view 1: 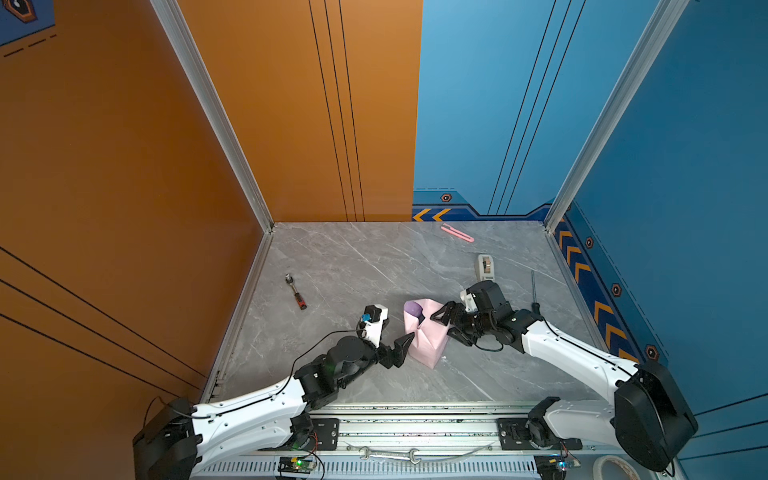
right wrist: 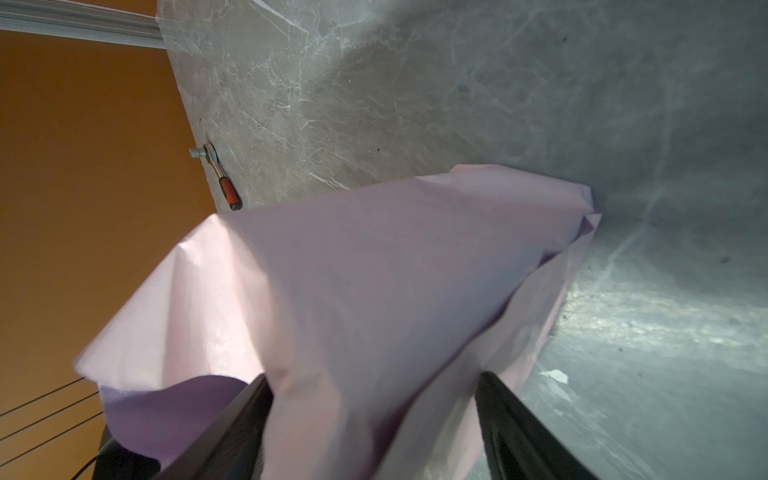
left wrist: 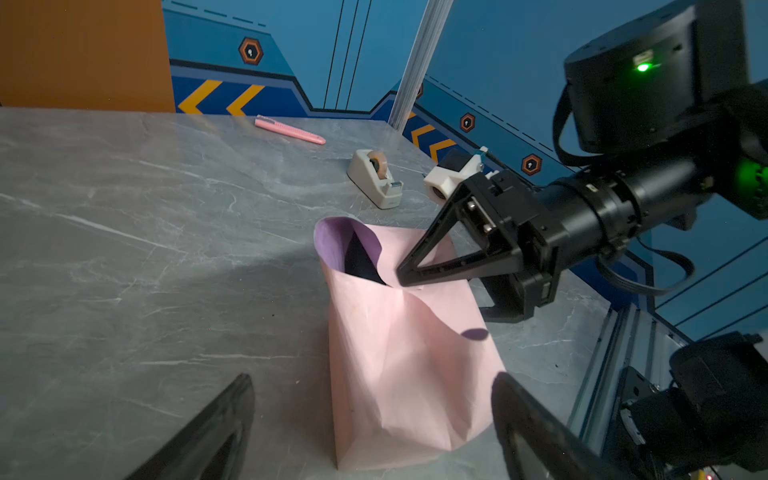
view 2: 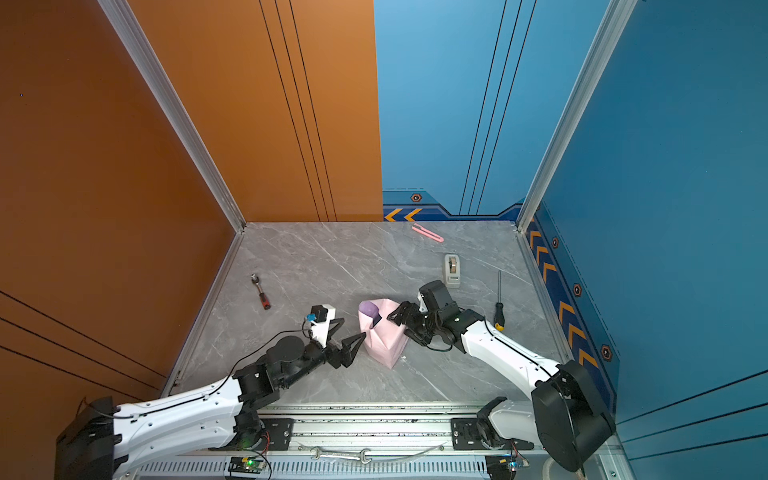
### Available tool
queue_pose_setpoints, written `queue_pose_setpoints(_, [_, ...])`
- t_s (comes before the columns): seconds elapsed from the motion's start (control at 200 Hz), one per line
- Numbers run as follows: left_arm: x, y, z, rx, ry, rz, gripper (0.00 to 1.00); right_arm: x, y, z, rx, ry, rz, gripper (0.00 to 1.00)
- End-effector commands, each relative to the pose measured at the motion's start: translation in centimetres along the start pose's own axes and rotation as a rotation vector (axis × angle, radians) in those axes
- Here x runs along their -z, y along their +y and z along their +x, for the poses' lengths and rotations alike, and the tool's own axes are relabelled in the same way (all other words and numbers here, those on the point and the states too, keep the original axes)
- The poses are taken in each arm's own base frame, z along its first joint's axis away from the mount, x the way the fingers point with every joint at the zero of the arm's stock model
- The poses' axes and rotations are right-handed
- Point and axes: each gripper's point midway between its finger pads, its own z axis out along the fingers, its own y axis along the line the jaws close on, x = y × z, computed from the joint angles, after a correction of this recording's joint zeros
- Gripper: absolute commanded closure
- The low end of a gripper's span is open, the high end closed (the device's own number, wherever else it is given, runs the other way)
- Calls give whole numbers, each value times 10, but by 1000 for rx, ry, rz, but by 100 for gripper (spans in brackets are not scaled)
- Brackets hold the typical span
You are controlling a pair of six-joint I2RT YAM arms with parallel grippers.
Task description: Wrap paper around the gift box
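Pink paper [view 1: 424, 343], thin and probably crease-prone, sleeves the stiff box [left wrist: 357, 257] at table [view 1: 353, 266] centre. From 3 o'clock the right gripper [view 1: 439, 323] clasps the paper; the left gripper [view 2: 354, 326] hangs agape at 9. You would best pinch the loose 12 o'clock end.

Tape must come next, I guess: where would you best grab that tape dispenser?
Probably grip the tape dispenser across its two long flat sides, about the middle by the roll, coming straight down from above. It stands upright on the table, long and narrow, so those sides face outward.
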Motion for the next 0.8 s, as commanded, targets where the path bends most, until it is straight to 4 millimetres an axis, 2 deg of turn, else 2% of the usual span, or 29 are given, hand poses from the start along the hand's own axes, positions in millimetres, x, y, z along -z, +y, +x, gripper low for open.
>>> queue_pose_setpoints(0.0, [7, -2, 24, -105, 64, 27, 9, -7, -29, 6, -27, 25, 90, 22])
queue_pose_setpoints(0.195, [-2, -4, 40, -147, 137, 33, 1, -7, -29, 6, -27, 27, 89, 22])
queue_pose_setpoints(0.391, [-19, -12, 25, -125, 104, 35, 0, -8, -29, 7, -25, 33, 88, 22])
queue_pose_setpoints(0.631, [-41, -9, 6, -39, 50, 43, 2, -6, -29, 8, -23, 35, 85, 22])
queue_pose_setpoints(0.796, [-54, -3, 9, 1, 72, 38, 6, -5, -29, 9, -20, 36, 81, 22])
